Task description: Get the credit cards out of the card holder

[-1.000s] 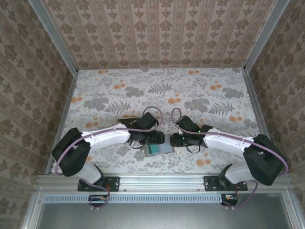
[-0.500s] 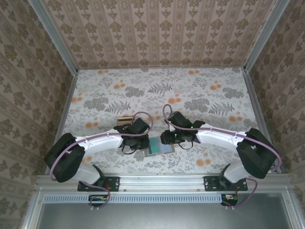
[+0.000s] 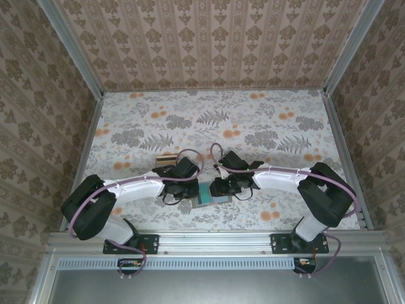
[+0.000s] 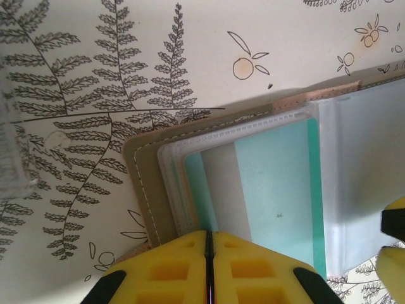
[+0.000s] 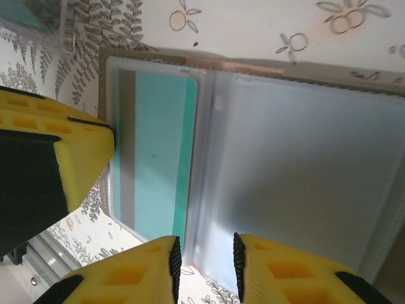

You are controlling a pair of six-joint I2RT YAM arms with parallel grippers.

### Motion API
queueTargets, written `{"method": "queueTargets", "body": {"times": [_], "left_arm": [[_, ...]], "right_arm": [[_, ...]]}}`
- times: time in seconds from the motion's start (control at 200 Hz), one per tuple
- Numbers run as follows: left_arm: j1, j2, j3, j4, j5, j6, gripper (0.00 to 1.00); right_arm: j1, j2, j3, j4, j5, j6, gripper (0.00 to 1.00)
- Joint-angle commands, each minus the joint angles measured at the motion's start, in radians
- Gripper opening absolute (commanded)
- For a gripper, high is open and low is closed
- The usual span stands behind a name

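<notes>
The card holder lies open and flat near the table's front edge, with a tan stitched outer rim and clear inner sleeves. A teal credit card with a grey stripe sits in the left panel's sleeve; a thin orange edge shows beside it. My left gripper is shut, its tips meeting at that card's near edge; whether they pinch it I cannot tell. My right gripper stands partly open over the holder's near edge by the fold. Both grippers meet over the holder, left and right.
A clear plastic tray with tan and teal contents stands just behind my left arm, and its corner lies close to the holder. Floral table surface stretches open behind. Patterned walls enclose three sides.
My left gripper has shut and drawn back to the holder's left panel. The right gripper has moved left onto the holder and narrowed slightly.
</notes>
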Motion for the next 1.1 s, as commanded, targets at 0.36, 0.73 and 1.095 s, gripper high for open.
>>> {"method": "queueTargets", "body": {"times": [0.36, 0.73, 1.095], "left_arm": [[-0.006, -0.04, -0.03, -0.08, -0.032, -0.014, 0.09], [-0.016, 0.012, -0.027, -0.043, -0.017, -0.02, 0.06], [-0.022, 0.018, -0.017, -0.055, -0.021, -0.019, 0.0]], "right_arm": [[0.017, 0.106, 0.072, 0.053, -0.072, 0.029, 0.32], [0.017, 0.135, 0.074, 0.056, -0.079, 0.035, 0.28], [0.014, 0.126, 0.067, 0.066, -0.097, 0.042, 0.0]]}}
